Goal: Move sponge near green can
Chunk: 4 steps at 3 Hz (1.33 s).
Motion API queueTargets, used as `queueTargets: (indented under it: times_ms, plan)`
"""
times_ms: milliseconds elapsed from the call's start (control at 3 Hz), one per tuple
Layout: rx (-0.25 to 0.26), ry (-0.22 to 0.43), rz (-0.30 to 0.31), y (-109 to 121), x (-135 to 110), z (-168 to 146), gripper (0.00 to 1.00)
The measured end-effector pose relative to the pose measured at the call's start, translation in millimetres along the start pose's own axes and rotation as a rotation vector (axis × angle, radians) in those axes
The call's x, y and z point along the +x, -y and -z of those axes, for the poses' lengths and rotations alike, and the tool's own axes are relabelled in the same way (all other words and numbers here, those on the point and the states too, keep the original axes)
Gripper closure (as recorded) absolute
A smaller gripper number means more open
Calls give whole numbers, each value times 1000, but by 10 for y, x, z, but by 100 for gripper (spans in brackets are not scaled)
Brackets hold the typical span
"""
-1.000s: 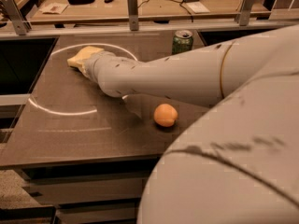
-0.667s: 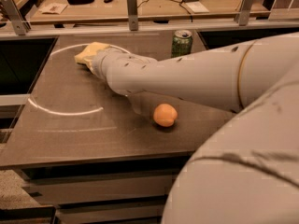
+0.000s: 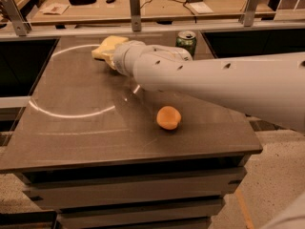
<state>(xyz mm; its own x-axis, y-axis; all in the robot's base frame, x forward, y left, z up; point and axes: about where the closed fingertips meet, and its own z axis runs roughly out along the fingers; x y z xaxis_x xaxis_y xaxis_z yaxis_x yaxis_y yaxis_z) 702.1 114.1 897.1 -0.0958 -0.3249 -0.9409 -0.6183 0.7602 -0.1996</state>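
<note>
Moved right toward green can (image 3: 186, 42): sponge (image 3: 107, 46), hand (image 3: 113, 60) | hand at sponge, grip cannot tell

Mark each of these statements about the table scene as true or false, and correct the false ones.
1. The green can stands upright near the far edge of the table. True.
2. The orange fruit touches the green can. False: it lies well apart from the can, nearer the front of the table.
3. The gripper is at the sponge, in the far part of the table, mostly hidden behind the arm. True.
4. The sponge lies to the right of the green can in the camera view. False: it is to the left of the can, with the arm reaching across between them.
5. The orange fruit sits on top of the sponge. False: it rests on the bare table.
</note>
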Motion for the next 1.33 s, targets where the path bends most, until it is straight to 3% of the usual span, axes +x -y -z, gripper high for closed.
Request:
queueTargets:
  times_ms: [333,667,1333]
  plan:
    - [14,-36,39,231,68,269,100]
    - [44,-100,55,520,295,523,100]
    - [149,-185,64,1192,670,900,100]
